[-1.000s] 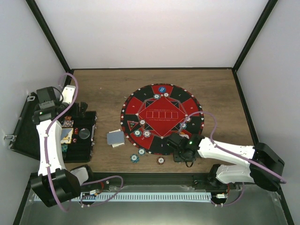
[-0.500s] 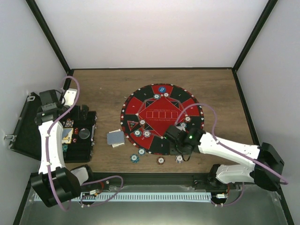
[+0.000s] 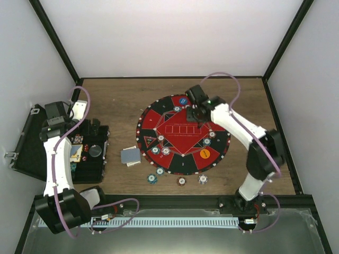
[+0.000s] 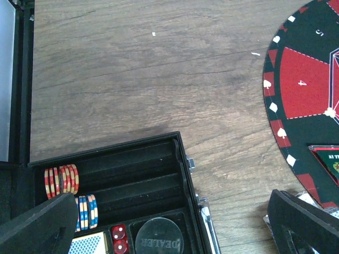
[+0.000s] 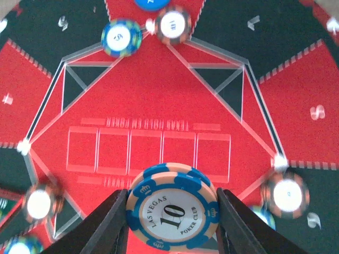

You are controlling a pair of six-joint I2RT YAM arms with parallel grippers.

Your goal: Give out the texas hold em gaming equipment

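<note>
left arm (image 3: 55,159): white links, black joints and bases | right arm (image 3: 235,123): same, green dot near wrist, perhaps a light | cables (image 3: 86,101): purple, one looped along each | fingers (image 5: 105,228): matte black, wedge-shaped

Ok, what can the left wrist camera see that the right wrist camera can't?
Only the left wrist view shows the black case with striped chip stacks, red dice and a dealer button, plus bare wooden table. Only the right wrist view shows the right end effector pinching a blue chip marked 10, above five card boxes. Both show the round red and black mat.
</note>
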